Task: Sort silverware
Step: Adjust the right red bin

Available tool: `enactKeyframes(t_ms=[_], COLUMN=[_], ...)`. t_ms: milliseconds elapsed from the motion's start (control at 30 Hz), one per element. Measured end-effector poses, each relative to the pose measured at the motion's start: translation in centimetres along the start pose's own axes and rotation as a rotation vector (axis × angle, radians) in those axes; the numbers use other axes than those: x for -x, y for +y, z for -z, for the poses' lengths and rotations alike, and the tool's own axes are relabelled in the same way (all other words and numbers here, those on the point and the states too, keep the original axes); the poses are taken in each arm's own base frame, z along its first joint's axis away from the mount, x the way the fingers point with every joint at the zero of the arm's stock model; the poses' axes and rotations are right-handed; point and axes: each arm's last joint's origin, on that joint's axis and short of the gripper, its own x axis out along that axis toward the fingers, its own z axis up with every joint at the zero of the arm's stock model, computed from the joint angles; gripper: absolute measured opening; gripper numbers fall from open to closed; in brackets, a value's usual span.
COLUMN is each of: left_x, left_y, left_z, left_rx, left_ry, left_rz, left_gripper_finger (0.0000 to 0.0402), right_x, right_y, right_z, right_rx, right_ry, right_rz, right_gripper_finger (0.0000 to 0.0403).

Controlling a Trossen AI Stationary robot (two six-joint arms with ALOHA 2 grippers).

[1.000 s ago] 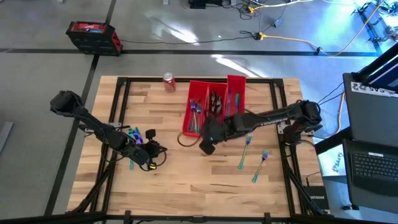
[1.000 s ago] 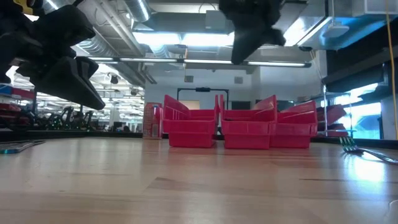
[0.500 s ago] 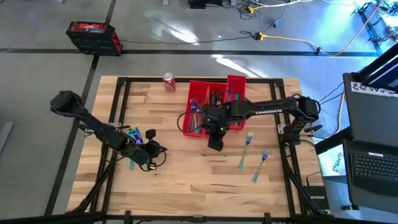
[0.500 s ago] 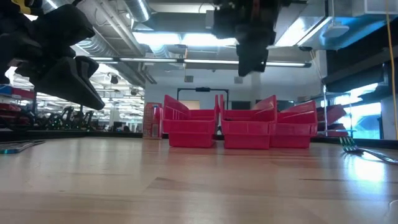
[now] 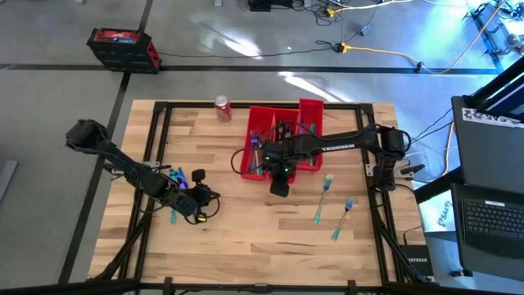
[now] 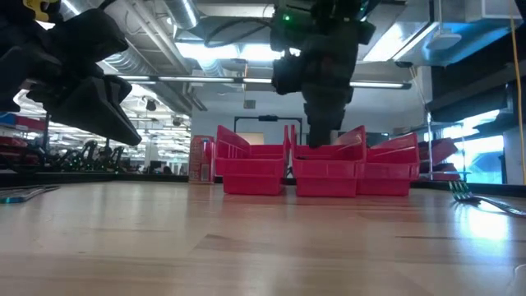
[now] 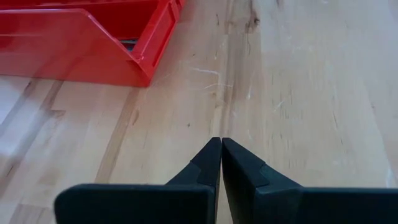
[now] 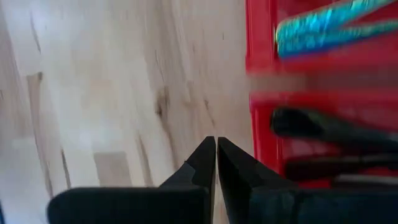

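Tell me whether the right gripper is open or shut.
Shut and empty. In its wrist view the right gripper shows both dark fingers pressed together with nothing between them, beside the red bins.

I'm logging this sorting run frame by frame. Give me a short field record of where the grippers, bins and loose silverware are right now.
left gripper: shut, empty, over the table's left part beside a few teal pieces
right gripper: shut, empty, at the near end of the red bins
bins: three side by side at the far middle, forks and spoons inside
loose forks: two on bare wood right of the right gripper, apart from each other
soda can: upright, left of the bins
table: wooden, near part bare
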Motion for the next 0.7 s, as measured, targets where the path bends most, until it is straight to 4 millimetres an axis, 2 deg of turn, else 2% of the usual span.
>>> enactKeyframes(t_ms=[700], left_x=[0.0], left_y=[0.0], left_z=[-0.01], left_rx=[0.021], left_ry=[-0.001], left_rz=[0.0], left_gripper_finger=[0.0], right_x=[-0.07], right_y=[-0.49], right_z=[-0.32], right_rx=[0.081], right_ry=[-0.045], right_rz=[0.173], right_gripper_finger=[0.0])
